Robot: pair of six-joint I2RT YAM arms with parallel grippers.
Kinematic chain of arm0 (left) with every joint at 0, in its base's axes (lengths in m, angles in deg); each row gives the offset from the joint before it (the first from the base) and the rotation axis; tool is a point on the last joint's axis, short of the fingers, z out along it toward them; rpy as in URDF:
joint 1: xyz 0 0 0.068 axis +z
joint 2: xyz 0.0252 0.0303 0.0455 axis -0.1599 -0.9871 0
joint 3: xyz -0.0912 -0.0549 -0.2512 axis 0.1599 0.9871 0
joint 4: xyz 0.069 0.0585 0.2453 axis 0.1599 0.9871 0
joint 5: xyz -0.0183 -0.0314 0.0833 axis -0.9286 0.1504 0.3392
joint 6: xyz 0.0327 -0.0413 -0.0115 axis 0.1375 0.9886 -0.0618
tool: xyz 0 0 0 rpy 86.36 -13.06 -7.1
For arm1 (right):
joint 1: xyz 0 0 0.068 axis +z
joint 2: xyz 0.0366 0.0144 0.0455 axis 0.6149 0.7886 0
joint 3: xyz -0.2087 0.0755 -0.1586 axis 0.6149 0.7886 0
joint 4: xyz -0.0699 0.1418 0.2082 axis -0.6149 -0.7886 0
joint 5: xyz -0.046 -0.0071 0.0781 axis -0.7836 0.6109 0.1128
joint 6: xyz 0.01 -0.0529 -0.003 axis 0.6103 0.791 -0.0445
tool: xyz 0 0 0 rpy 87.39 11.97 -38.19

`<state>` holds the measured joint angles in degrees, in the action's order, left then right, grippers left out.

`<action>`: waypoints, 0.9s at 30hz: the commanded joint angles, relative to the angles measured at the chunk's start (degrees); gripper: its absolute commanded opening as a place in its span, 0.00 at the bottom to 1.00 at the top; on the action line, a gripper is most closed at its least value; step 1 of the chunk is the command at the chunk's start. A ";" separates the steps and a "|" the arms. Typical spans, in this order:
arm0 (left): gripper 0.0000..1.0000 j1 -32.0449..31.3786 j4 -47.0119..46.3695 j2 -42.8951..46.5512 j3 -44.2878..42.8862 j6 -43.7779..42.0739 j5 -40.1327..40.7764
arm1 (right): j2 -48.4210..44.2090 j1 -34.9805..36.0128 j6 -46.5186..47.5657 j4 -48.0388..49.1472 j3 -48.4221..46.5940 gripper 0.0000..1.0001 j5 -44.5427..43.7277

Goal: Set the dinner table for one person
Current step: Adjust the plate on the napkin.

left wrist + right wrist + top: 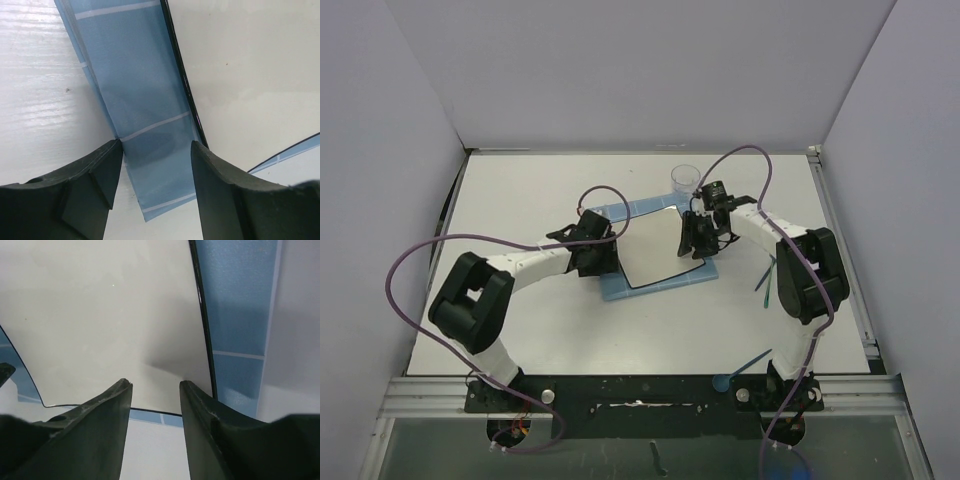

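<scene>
The dinner table [560,335] is seen as a large matte-white top that fills the middle of the overhead view, with both arm bases at its near edge. A blue grid-patterned placemat [616,289] is laid near the table's centre, and a square white plate [650,248] with a thin dark rim is set on it, turned at an angle to the mat. A clear cup [685,178] is stood just beyond the far corner of the placemat. Thin teal utensils [764,285] are left on the table to the right, beside the right arm, and a blue utensil with a rounded end [748,362] is laid nearer that arm's base.

The left gripper [608,258] is held low at the plate's left edge. In its wrist view its fingers [95,170] are parted, with a strip of placemat [135,85] and the plate's dark rim [186,90] seen in the gap; nothing is clamped.

The right gripper [692,242] is held at the plate's right edge. Its fingers [100,415] are likewise spread, with the plate's near edge [110,315] framed between them and nothing grasped. Whether either gripper's fingertips touch the plate cannot be told.
</scene>
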<state>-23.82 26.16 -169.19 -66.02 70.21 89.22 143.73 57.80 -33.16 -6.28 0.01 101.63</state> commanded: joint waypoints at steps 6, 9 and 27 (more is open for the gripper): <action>0.54 0.97 1.94 5.73 -1.89 -0.67 4.14 | -0.51 -0.89 0.48 -3.83 -2.98 0.00 -2.74; 0.41 1.18 2.41 7.73 -1.34 -0.70 6.36 | -0.46 -1.48 0.66 -4.16 -3.32 0.00 -2.78; 0.00 1.36 -2.40 3.14 2.39 2.87 1.19 | -2.13 -8.77 3.65 -5.24 -0.80 0.00 -1.98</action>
<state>-22.20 27.45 -163.61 -63.79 71.35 92.71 143.75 50.65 -30.98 -11.39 -0.90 99.44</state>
